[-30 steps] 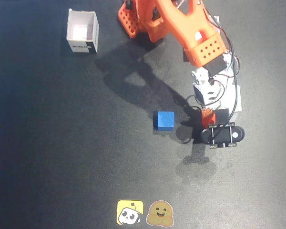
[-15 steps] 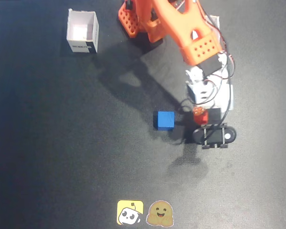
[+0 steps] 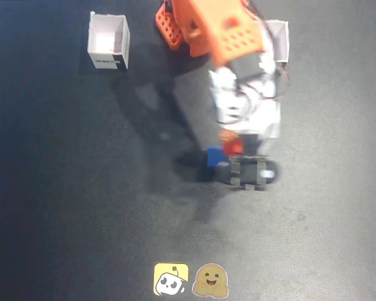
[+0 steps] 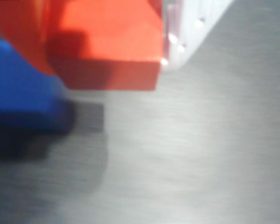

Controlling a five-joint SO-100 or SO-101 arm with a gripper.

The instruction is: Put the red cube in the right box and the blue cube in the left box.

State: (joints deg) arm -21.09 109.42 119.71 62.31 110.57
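Vs the earlier frames, the arm has swung toward frame left in the fixed view: the tool [image 3: 233, 148] was right of the blue cube with a clear gap, now it sits just above-right of it, w/ the dark camera module overlapping the cube's right edge. The red cube [image 3: 232, 146] has travelled along, from approx centre-right to near frame centre, and looks lifted off the worktop [image 3: 69, 188]. The blue cube [image 3: 214, 157] hasn't shifted; only its left part shows now, rest hidden under the arm. Frame is motion-blurred around the arm, so details are soft. Arm pose: orange base at top centre, upper links reaching down-frame, white wrist section mid-frame, tool end pointing toward the bottom of the frame, arm shadow falling left of it on the dark worktop. Tool is closed down onto the red cube; wrist view shows the red cube [image 4: 107, 46] filling the upper left, a white finger [image 4: 186, 28] pressed on its right face and an orange part along its left side. Blue cube [image 4: 23, 88] sits at the left edge of the wrist view, lower than the red one, edge blurred. White box [image 3: 108, 41] at upper left stays put, open top; the second white box [image 3: 277, 39] at upper right is more exposed than before, partly behind the arm.
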